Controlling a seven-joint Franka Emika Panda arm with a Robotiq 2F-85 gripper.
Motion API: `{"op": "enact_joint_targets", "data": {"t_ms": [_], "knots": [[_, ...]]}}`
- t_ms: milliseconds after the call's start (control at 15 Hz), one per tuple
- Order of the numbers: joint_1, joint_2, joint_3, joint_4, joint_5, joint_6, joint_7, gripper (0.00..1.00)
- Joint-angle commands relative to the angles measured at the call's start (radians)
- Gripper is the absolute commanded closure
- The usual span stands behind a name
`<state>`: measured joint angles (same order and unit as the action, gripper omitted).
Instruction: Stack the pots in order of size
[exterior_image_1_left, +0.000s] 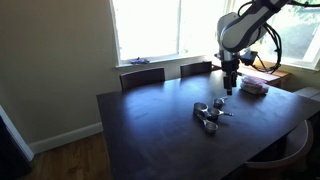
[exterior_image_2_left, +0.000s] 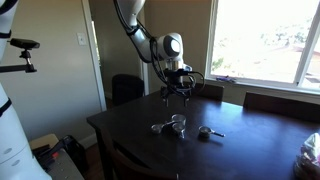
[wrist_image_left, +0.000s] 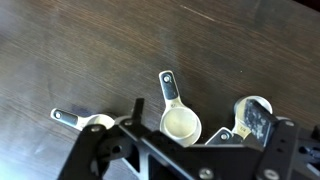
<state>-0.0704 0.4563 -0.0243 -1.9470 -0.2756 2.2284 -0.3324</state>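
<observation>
A dark table (exterior_image_1_left: 150, 130) filled the sunlit room. Above its far side, right of frame centre, the gripper (exterior_image_1_left: 229, 90) hung empty, jaws wide. The pots (exterior_image_1_left: 210, 113) lay clustered just below; best, I thought, to descend squarely over a smaller one's handle.

no readable text, labels or numbers except size markings on the pot handles

Dark desk (exterior_image_1_left: 150, 130) in a sunlit room.
Two chair backs (exterior_image_1_left: 142, 77) stand along the desk's far edge below a bright window (exterior_image_1_left: 150, 30), and a pinkish stack of flat items (exterior_image_1_left: 253, 87) lies near a far corner. Wood floor (exterior_image_1_left: 70, 160) shows beside the desk. In an exterior view, a wall switch (exterior_image_2_left: 81, 40) sits beyond the desk and a small camera on a stand (exterior_image_2_left: 25, 45) in the left foreground.
</observation>
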Motion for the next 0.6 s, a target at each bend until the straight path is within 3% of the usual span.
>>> {"op": "enact_joint_targets", "data": {"t_ms": [0,533], "knots": [[0.0,0.018,-0.002,0.018,-0.01,-0.001,-0.006,0.0],[-0.007,0.071,-0.001,0.061,-0.041,0.017,-0.064,0.0]]}}
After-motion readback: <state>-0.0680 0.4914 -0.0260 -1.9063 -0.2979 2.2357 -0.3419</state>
